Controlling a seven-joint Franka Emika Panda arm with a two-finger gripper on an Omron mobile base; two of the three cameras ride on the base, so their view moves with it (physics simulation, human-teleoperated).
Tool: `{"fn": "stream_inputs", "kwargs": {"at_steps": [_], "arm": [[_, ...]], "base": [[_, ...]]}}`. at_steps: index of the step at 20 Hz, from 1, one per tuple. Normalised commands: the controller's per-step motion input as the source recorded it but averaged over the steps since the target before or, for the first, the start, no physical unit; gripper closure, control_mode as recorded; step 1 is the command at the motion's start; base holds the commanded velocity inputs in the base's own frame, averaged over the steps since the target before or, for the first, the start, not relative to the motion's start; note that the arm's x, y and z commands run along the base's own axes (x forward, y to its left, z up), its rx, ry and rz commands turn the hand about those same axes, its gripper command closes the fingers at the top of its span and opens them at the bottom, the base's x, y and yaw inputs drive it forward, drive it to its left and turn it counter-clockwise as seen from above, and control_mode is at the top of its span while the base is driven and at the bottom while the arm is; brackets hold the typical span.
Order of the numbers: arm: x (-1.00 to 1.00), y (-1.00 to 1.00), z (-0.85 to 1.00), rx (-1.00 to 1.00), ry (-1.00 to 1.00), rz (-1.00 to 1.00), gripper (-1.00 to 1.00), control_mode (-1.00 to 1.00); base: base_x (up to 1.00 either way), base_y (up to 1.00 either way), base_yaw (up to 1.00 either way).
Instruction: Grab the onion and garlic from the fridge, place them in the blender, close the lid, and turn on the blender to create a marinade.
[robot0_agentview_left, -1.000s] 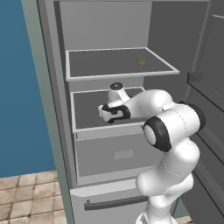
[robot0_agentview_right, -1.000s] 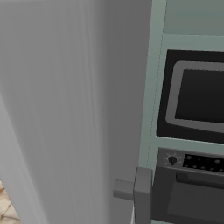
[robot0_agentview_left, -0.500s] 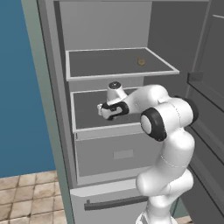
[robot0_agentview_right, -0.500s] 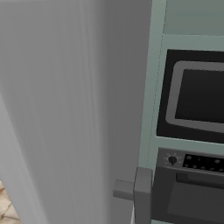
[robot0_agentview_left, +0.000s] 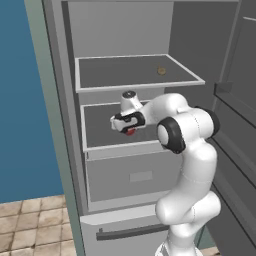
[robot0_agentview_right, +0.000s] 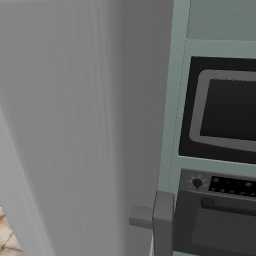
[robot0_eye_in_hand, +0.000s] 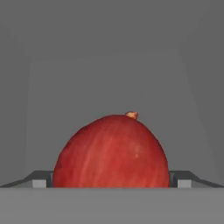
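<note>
The gripper (robot0_agentview_left: 129, 129) is spread wide around the onion (robot0_eye_in_hand: 112, 151) — fingertips at 3 and 9 o'clock; an off-centre squeeze could roll it away.

Fridge (robot0_agentview_left: 65, 150) open, door swung right. Garlic (robot0_agentview_left: 161, 71) on upper shelf (robot0_agentview_left: 100, 72), far right part. Onion (robot0_agentview_left: 130, 131) on shelf below, mid, under gripper (robot0_agentview_left: 128, 129) reaching in from right; in hand view onion (robot0_eye_in_hand: 112, 151) sits between fingertips (robot0_eye_in_hand: 39, 179). Drawer (robot0_agentview_left: 132, 177) under that shelf, handle (robot0_agentview_left: 132, 232) lower, near floor
</note>
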Motion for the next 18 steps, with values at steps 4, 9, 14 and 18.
{"fn": "stream_inputs", "kwargs": {"at_steps": [4, 9, 14, 18], "arm": [[0.08, 0.0, -0.18, 0.0, 0.03, 0.0, -1.0, -1.0], [0.0, -0.04, -0.26, 0.0, 0.0, 0.0, -1.0, -1.0], [-0.01, -0.03, -0.34, 0.0, 0.0, 0.01, 1.0, -1.0], [-0.07, 0.0, -0.17, 0.0, -0.05, 0.01, 1.0, -1.0]], "base": [[0.0, 0.0, 0.0], [0.0, 0.0, 0.0], [0.0, 0.0, 0.0], [0.0, 0.0, 0.0]]}}
